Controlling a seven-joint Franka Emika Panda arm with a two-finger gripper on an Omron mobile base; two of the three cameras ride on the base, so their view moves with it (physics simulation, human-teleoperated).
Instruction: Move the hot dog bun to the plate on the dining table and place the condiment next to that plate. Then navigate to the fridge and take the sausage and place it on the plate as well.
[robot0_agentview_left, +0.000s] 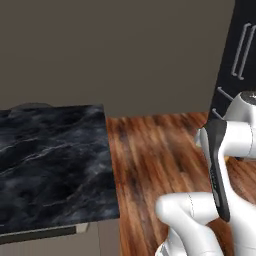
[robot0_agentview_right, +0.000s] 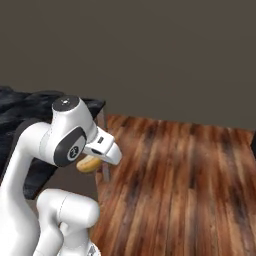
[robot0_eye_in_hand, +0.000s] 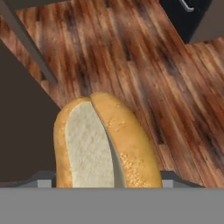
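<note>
The bun (robot0_eye_in_hand: 105, 144) sits in the gripper (robot0_eye_in_hand: 107, 181), rising straight out from between the fingers in the hand view, its split face and pale crumb turned to one side and the browned, seeded crust to the other. The jaws stand wide and are clamped on the bun across its breadth; the tips themselves are hidden behind it. In the right base view the bun (robot0_agentview_right: 89, 163) shows as a tan end poking out below the white hand, carried in the air above the wood floor (robot0_agentview_right: 185, 185), just off the edge of the dark marble counter (robot0_agentview_left: 50, 165). No plate or condiment is to be seen, so the bun looks to be in transit. As a judgement: bread like this is light and soft, so weight is no worry, but a tight squeeze would crush it and could pinch the hinge apart. It is not slippery; the crust gives good purchase. The sound hold is across the middle of its length, crust on both pads, kept gentle. A grip near one end would let the far end droop or swing.
</note>
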